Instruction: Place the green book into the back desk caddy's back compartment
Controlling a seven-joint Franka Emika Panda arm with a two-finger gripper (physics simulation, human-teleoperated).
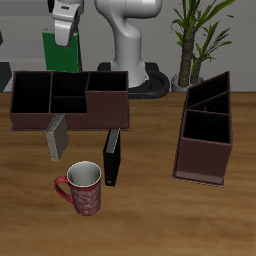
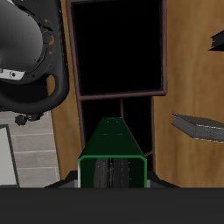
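Note:
My gripper (image 1: 65,38) is shut on the green book (image 1: 52,52) and holds it upright, high above the back edge of the back desk caddy (image 1: 68,118). The caddy is a long dark-brown box with black sections in a row. Its narrow middle section, the back compartment (image 1: 68,88), lies below the book. In the wrist view the green book (image 2: 109,144) hangs between my fingers, with the gripper (image 2: 111,172) around its top. The book's lower edge is over the caddy's narrow section (image 2: 131,114). A wide end section (image 2: 118,48) lies beyond it.
A grey book (image 1: 57,136) and a black book (image 1: 113,158) lie in front of the caddy. A red mug (image 1: 82,188) stands nearer the table's front edge. A second brown caddy (image 1: 205,135) stands across the table. The robot base (image 1: 128,45) and a plant (image 1: 195,35) are at the back.

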